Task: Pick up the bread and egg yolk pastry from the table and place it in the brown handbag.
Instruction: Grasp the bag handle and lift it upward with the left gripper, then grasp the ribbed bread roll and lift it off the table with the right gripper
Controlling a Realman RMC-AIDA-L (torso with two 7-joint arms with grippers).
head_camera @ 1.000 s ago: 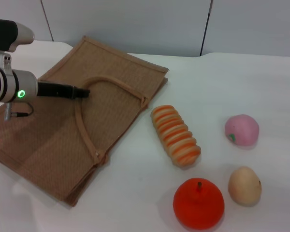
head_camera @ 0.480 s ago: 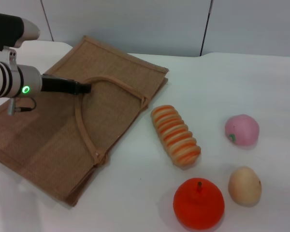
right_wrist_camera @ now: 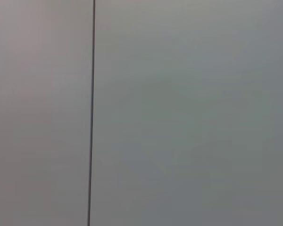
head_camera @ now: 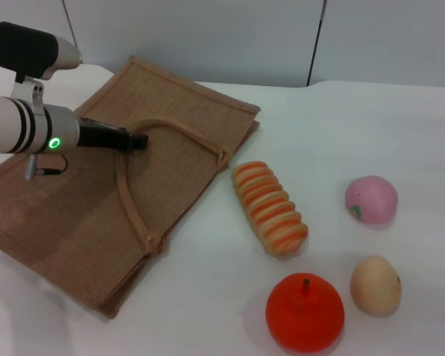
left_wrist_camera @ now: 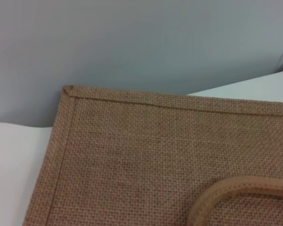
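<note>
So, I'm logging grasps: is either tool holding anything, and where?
Cannot be told: the left tool sits at the brown handbag handle's bend, grip unclear. The right arm is out of view.

No readable text anywhere (labels, numbers included).

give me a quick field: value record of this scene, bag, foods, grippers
bag: brown handbag lying flat on the table, handles on top
left gripper: over the bag at a handle loop
right gripper: not in view
bread: on the table right of the bag, apart from it
pastry: egg yolk pastry near the front right, beside the red fruit
pink ball: behind the pastry
in bag: nothing seen placed yet
</note>
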